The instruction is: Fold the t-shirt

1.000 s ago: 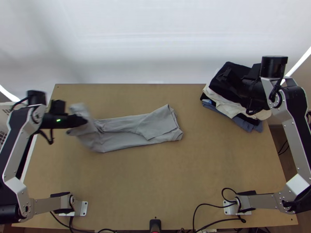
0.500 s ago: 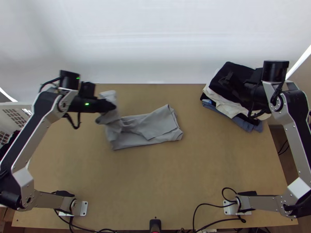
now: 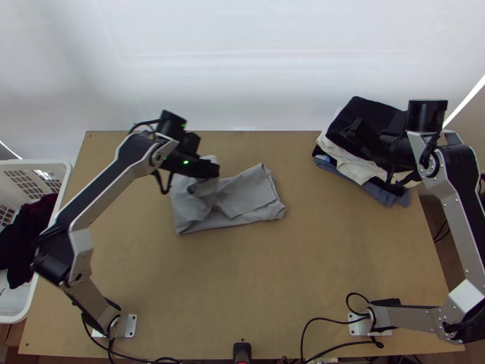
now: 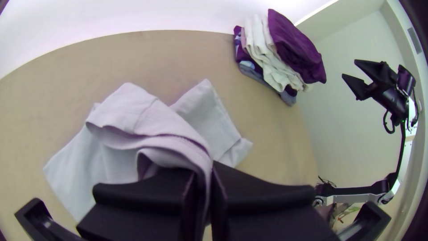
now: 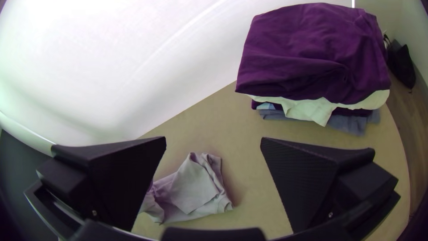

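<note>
In the top view my left gripper (image 3: 209,168) is over the left part of the grey t-shirt (image 3: 251,194), which lies as a narrow folded strip with its left part lifted and folded back. The left wrist view has my left gripper (image 4: 203,196) shut on a bunched edge of the t-shirt (image 4: 147,116), the cloth draping away from the fingers. My right gripper (image 3: 351,127) hangs over the clothes pile at the back right; in the right wrist view the right gripper (image 5: 213,143) stands open, nothing between its fingers, the t-shirt (image 5: 191,189) lying farther off.
A pile of folded clothes (image 3: 345,161), dark on top with white and blue below, stands at the table's back right. At the left edge is a white basket (image 3: 63,182) with dark cloth (image 3: 21,236) inside. Bare table (image 3: 242,273) lies in front of the t-shirt.
My left gripper has moved right from the table's left side, carrying the t-shirt's left end over the rest. The basket has come into view. My right arm has shifted only slightly.
</note>
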